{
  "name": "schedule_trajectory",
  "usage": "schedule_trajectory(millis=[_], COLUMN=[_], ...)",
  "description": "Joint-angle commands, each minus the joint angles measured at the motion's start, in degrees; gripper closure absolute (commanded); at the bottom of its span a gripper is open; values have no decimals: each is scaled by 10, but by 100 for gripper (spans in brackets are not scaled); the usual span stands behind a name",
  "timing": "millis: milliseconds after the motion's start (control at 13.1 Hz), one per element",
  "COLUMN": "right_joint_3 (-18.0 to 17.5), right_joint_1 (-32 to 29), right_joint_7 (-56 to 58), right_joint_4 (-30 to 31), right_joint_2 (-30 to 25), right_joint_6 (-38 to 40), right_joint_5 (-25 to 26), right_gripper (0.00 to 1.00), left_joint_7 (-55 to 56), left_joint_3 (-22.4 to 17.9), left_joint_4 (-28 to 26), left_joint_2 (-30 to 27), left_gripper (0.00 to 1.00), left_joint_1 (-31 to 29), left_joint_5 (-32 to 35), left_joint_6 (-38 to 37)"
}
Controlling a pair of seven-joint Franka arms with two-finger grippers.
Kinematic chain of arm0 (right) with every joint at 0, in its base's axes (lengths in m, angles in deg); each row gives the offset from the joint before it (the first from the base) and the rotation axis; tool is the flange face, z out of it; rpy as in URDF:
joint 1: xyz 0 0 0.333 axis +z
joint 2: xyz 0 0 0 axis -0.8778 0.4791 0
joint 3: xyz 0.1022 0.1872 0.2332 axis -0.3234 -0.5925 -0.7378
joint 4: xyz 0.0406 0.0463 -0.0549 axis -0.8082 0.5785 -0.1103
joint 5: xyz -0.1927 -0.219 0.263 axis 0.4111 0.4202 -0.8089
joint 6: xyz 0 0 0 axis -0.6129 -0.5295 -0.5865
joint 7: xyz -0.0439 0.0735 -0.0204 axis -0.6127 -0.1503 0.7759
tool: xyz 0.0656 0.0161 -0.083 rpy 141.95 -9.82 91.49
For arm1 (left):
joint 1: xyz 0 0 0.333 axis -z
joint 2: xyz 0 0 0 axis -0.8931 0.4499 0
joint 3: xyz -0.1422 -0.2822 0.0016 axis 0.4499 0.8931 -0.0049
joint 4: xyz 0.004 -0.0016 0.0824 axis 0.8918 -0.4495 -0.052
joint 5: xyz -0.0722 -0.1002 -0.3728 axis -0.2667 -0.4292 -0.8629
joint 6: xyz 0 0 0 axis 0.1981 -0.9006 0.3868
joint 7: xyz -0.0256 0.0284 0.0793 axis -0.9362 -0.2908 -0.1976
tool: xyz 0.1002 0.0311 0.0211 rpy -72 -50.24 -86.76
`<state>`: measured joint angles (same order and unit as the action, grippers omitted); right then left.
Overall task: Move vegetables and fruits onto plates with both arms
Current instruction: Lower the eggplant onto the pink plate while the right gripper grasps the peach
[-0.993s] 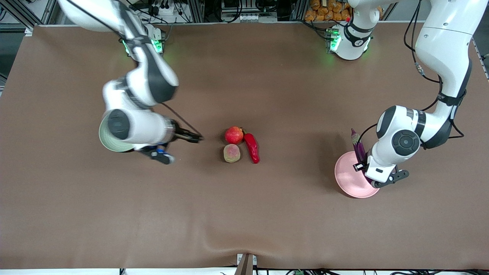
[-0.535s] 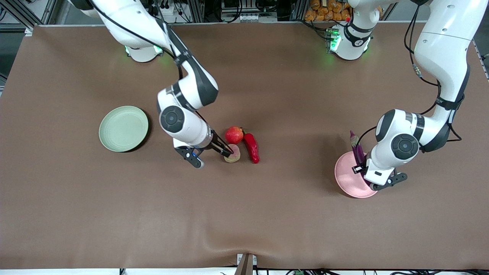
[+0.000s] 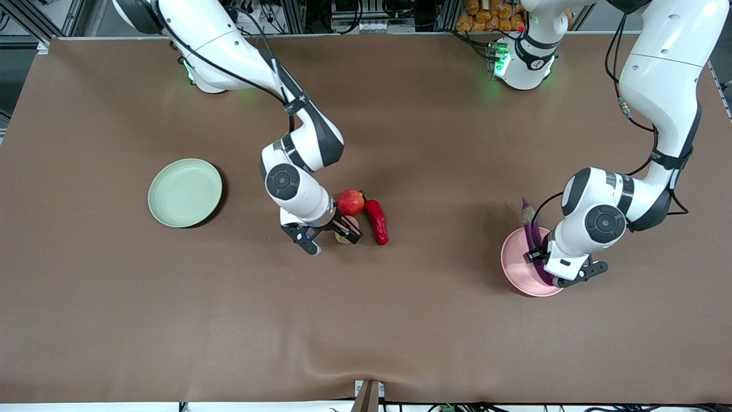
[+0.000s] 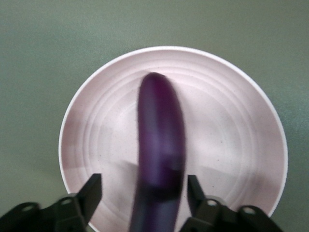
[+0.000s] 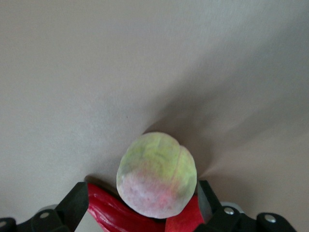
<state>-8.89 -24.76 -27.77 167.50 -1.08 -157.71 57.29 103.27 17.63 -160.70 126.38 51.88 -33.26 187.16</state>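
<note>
Front view: two white arms over a brown table [image 3: 400, 320]. Two plates: pale green plate [image 3: 185, 193] toward the right arm's end, bare; pale pink plate [image 3: 521, 264] toward the left arm's end. Between the plates, three items bunched together: round red fruit [image 3: 350, 202], red chili pepper [image 3: 377, 221] touching it, pink-and-green fruit [image 3: 345, 237] just nearer the camera than the red fruit and mostly hidden by the right gripper [image 3: 347, 230]. Right gripper still above that fruit, fingers spread wide, not yet pinching. Left gripper [image 3: 540, 260] low over the pink plate, with one purple eggplant [image 3: 532, 234] slanting out from under it across the plate's rim. No readable writing or labels anywhere.

Left wrist view: eggplant [image 4: 161, 145] lying across the pink plate [image 4: 231, 135], between the parted fingers [image 4: 91, 191], clear gaps on both sides; released, not gripped.

Right wrist view: pink-and-green fruit [image 5: 157, 175] centred between wide-open fingers [image 5: 75, 200], glossy red of its neighbours showing right against it.
</note>
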Motion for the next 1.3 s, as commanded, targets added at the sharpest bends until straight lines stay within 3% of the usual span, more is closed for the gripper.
schedule_trajectory(millis=[0, 382, 535, 611, 840, 993, 1222], right_joint_3=[9, 11, 10, 10, 9, 8, 2], right_joint_1=[20, 32, 33, 33, 32, 17, -35], right_joint_7=[-20, -19, -18, -20, -23, -17, -12], right_joint_4=[-17, -15, -14, -13, -14, -18, -75], right_joint_2=[22, 33, 35, 36, 38, 30, 14], right_joint_6=[-20, -22, -22, -21, -18, -6, 139], right_joint_5=[0, 47, 103, 129, 134, 124, 71], right_gripper=[0, 0, 30, 58, 99, 100, 100], left_joint_7=[-4, 32, 81, 100, 132, 145, 164], left_joint_3=[10, 67, 97, 108, 133, 142, 146], left_joint_4=[9, 11, 6, 6, 10, 11, 9], left_joint_2=[-5, -25, -27, -28, -28, -28, -27], left_gripper=[0, 0, 0, 0, 0, 0, 0], left_joint_1=[7, 6, 7, 6, 6, 6, 12], left_joint_5=[-44, -75, -76, -75, -75, -74, -74], left_joint_6=[-8, -26, -27, -30, -42, -42, -42])
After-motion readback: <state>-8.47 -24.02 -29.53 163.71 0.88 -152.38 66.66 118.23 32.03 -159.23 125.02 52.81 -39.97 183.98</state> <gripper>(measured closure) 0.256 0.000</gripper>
